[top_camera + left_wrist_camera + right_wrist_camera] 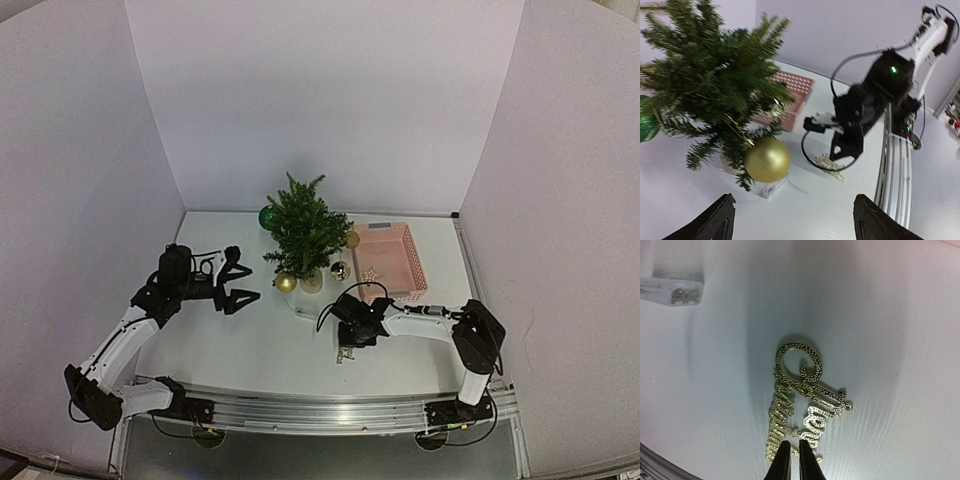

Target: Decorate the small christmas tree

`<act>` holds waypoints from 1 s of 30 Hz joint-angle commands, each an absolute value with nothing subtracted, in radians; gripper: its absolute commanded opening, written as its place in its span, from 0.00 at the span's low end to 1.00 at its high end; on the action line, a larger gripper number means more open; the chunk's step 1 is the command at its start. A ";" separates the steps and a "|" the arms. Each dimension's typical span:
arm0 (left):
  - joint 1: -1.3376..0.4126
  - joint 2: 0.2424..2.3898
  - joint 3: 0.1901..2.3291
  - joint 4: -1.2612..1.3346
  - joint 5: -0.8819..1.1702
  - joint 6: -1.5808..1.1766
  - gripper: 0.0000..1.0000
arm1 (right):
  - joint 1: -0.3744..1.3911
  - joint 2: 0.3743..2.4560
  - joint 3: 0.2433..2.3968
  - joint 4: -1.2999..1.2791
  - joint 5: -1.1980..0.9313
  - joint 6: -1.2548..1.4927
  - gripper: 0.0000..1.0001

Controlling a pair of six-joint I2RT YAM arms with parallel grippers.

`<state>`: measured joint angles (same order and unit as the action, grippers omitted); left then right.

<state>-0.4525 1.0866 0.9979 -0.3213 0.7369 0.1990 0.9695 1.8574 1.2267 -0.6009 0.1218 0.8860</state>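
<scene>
The small christmas tree [303, 230] stands at the back middle of the table and fills the left of the left wrist view [705, 75]. A gold ball [286, 283] [767, 160] hangs low on its front, and a green ball [268, 217] hangs at its back left. My left gripper [240, 282] [792, 210] is open and empty, left of the tree at the gold ball's height. My right gripper [345, 348] [794, 450] points down at the table in front of the tree. It is nearly shut over the near edge of a gold glitter script ornament [800, 400] [830, 164] lying flat.
A pink basket [390, 262] [790, 95] sits right of the tree with a pale star [371, 274] inside. A silver ball [339, 270] and a small gold ball [352, 239] hang on the tree's right side. A small clear block [675, 292] [767, 189] lies by the tree's base.
</scene>
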 commanded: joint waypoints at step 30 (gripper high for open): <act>-0.499 1.101 0.996 -0.626 0.911 0.529 0.79 | 0.899 2.113 1.546 -0.794 0.196 0.701 0.52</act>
<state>-0.4973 1.1069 0.9985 -0.6537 0.9123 0.5175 0.8793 2.0629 1.4872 -0.7212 0.1632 0.6972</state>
